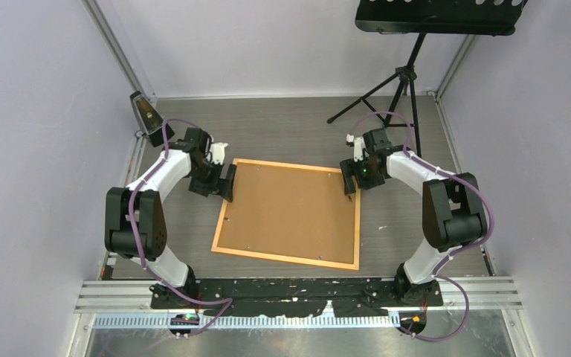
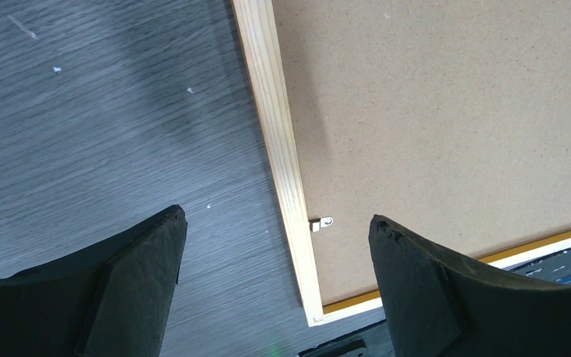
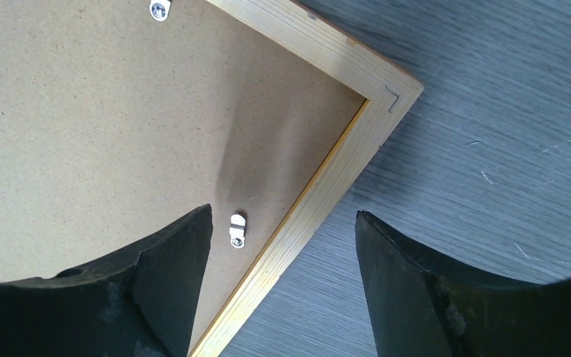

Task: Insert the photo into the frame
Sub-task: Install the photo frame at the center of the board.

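We are seeing the frame (image 1: pixel 284 259) lying face down on the table (image 1: pixel 282 134), its brown backing board (image 1: pixel 290 212) sitting under small metal clips (image 3: pixel 237 229). The photo is not showing and is possibly beneath the board. The left end effector (image 2: pixel 275 221) and right end effector (image 3: pixel 282 214) are hovering over the far corners, fingers apart, gripping nothing. We are judging the frame light and stiff, best pinched across a rail.

Brown backing board (image 1: pixel 290 212), metal clips (image 3: pixel 237 229), tripod stand (image 1: pixel 405 82)

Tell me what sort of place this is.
Probably a robotics lab test cell: plain pale partition walls box in a grey wood-grain tabletop, a black tripod stand stands behind, and aluminium rails carry the left arm and right arm.
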`<state>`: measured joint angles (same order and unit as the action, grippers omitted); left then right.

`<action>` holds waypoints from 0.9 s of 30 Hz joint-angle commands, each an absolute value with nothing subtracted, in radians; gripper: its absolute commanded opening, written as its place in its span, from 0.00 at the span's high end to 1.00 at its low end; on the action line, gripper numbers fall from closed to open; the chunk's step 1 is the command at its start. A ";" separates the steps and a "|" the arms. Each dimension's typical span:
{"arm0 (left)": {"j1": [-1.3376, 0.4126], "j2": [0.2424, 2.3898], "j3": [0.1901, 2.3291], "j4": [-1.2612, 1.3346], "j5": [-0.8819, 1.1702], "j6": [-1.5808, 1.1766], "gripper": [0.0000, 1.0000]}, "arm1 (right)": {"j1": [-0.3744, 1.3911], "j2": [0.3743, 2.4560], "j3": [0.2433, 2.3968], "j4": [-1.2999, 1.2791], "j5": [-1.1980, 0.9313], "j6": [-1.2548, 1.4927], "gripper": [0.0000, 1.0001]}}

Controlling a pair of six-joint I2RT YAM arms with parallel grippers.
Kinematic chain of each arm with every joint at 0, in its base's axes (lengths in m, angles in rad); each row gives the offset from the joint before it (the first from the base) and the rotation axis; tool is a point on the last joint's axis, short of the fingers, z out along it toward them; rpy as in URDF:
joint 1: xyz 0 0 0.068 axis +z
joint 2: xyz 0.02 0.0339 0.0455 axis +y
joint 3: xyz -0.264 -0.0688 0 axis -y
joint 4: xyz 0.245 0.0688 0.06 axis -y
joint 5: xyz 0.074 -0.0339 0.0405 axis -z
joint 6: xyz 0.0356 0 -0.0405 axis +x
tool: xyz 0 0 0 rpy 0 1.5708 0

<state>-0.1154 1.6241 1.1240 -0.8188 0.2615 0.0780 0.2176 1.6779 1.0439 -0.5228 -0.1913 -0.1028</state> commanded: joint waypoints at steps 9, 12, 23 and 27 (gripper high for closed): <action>-0.109 1.644 1.160 -0.802 0.271 0.064 0.09 | 0.212 1.681 1.027 -0.505 -0.224 -0.100 0.28; -0.109 1.643 1.159 -0.801 0.270 0.064 0.09 | 0.212 1.684 1.021 -0.511 -0.223 -0.107 0.28; -0.109 1.645 1.161 -0.804 0.272 0.063 0.10 | 0.214 1.681 1.003 -0.511 -0.216 -0.119 0.31; -0.109 1.649 1.163 -0.806 0.275 0.061 0.10 | 0.220 1.701 1.008 -0.509 -0.206 -0.117 0.34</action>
